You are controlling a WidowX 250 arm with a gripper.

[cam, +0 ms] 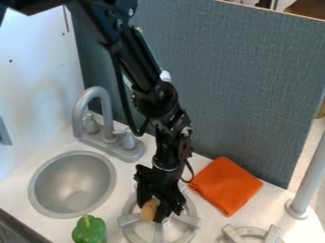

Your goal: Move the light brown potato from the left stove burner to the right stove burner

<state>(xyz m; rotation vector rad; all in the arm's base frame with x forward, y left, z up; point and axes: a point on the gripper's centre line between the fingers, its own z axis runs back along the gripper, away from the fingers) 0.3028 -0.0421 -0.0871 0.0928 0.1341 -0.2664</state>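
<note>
Clamping a tan oblong object (149, 210) (its long axis roughly upright) between them, black fingers (163, 213) hang over a grey burner (130, 219).

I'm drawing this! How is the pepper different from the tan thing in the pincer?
The pepper is green; the tan thing is light brown. The pepper sits near the sink, away from the pincer; the tan thing is in the pincer, at the burner.

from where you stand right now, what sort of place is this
It looks like a toy kitchen: there is a round grey sink, a tap behind it, and stove burners on the same white counter.
</note>
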